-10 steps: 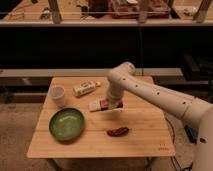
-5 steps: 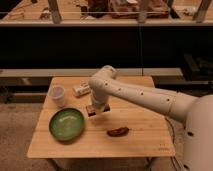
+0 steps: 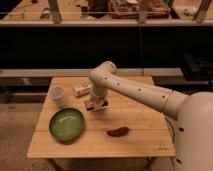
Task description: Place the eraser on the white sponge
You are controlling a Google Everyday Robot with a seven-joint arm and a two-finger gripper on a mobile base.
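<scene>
My gripper [image 3: 96,101] points straight down over the middle of the wooden table [image 3: 145,140], and the arm reaches in from the right. A small dark and cream block, the eraser [image 3: 92,105], shows at the gripper's tip. It sits against the small flat white sponge [image 3: 102,104], which lies on the table right under the gripper. I cannot tell whether the eraser rests on the sponge or is held well above it. The gripper hides part of both.
A white labelled tube [image 3: 81,90] lies just behind and to the left of the gripper. A white cup [image 3: 58,95] stands at the left. A green bowl [image 3: 66,124] sits front left. A curved reddish-brown object [image 3: 118,131] lies front centre. A dark shelf runs behind the table.
The arm has swung to the left, and its elbow now stands over the table's middle. The gripper has shifted slightly left and stays well above the sponge.
</scene>
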